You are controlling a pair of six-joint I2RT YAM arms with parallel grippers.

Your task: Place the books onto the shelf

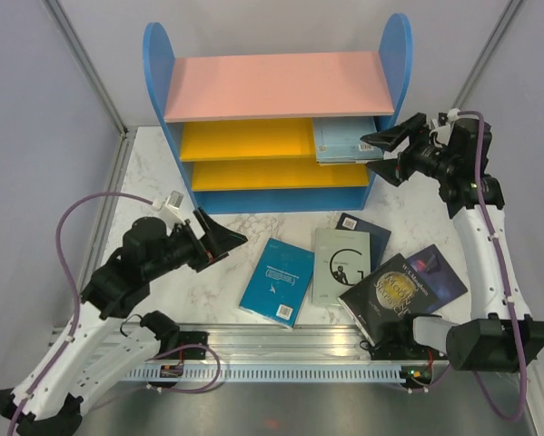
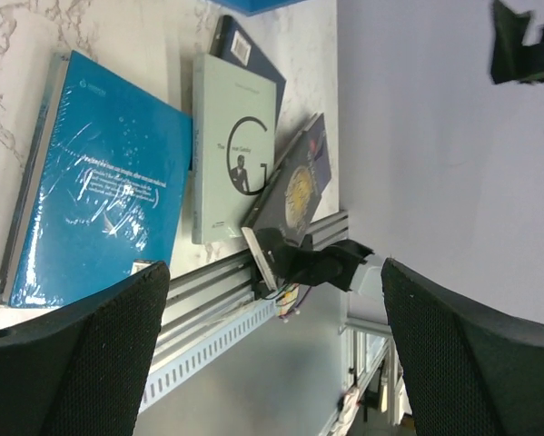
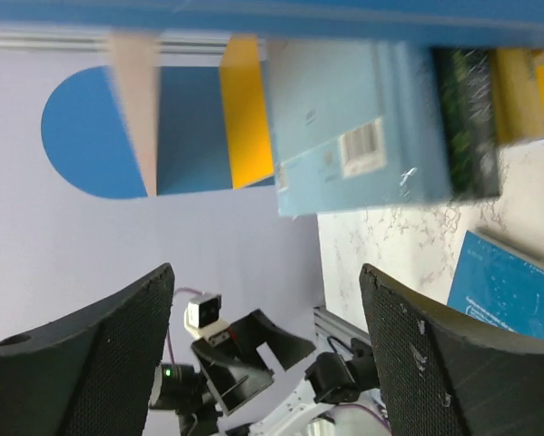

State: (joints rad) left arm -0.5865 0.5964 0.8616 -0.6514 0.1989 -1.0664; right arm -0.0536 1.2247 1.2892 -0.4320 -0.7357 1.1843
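The shelf (image 1: 276,84) stands at the back, with blue side panels, a pink top board and yellow boards. A pale blue book (image 1: 338,140) lies on its middle board at the right end. My right gripper (image 1: 373,154) hangs open just right of that book, holding nothing. In the right wrist view the pale blue book (image 3: 344,127) lies beside a dark green spine (image 3: 467,118), beyond the right gripper (image 3: 267,354). On the table lie a teal book (image 1: 276,282), a grey-white book (image 1: 340,263), a navy book (image 1: 367,227) and a black-and-gold book (image 1: 390,291). My left gripper (image 1: 228,245) is open and empty, left of the teal book.
A dark purple-blue book (image 1: 438,270) lies under the black-and-gold one near the right arm. In the left wrist view, past the left gripper (image 2: 272,354), the teal book (image 2: 99,182) and the grey-white book (image 2: 235,145) lie close to the aluminium rail (image 2: 217,300) at the table's near edge. Grey walls enclose the table.
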